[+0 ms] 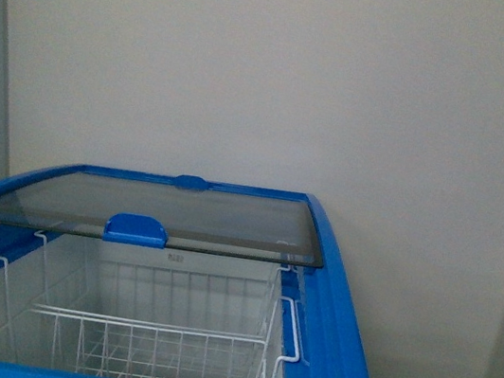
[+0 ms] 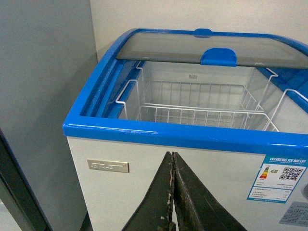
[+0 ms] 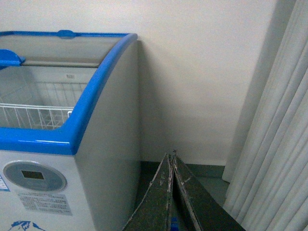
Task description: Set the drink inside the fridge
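The fridge (image 1: 339,308) is a white chest cooler with a blue top rim. Its glass sliding lid (image 1: 162,208) with a blue handle (image 1: 136,229) is pushed to the back, leaving the front open. A white wire basket (image 1: 152,336) hangs inside and looks empty. The fridge also shows in the left wrist view (image 2: 120,192) and the right wrist view (image 3: 110,144). My left gripper (image 2: 172,156) is shut and empty in front of the fridge's white front wall. My right gripper (image 3: 171,156) is shut and empty beside the fridge's right side. The drink is out of view.
A grey cabinet (image 2: 43,96) stands close to the fridge's left side. A cream wall (image 1: 345,89) is behind the fridge. White curtains (image 3: 274,144) hang to the right, with a strip of dark floor (image 3: 207,183) between them and the fridge.
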